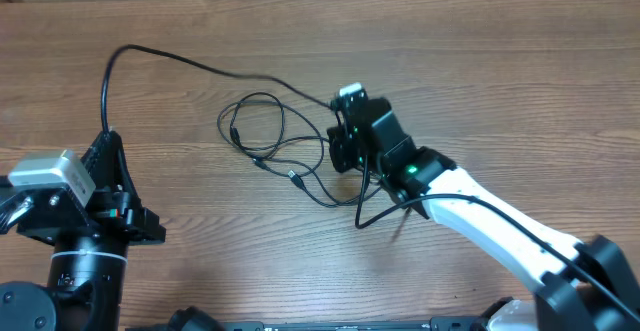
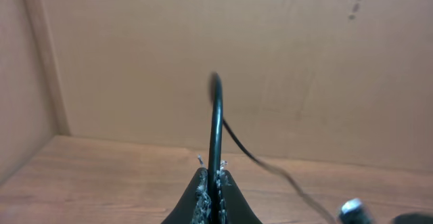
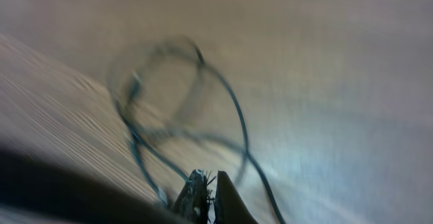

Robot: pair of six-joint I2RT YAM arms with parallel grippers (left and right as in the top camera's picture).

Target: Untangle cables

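While both jaws are closed, the tangle lies loose

Light, limp and thin, the cables (image 1: pixel 275 141) loop mid-table. The left gripper (image 2: pixel 211 183) pinches one at the left. The right gripper (image 3: pixel 206 187) is shut at the tangle's right edge, its hold unclear. Best to grip near the plugs.

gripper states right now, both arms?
Left gripper: closed on a black cable.
Right gripper: closed at the cable tangle; too blurred to tell whether it holds a cable.
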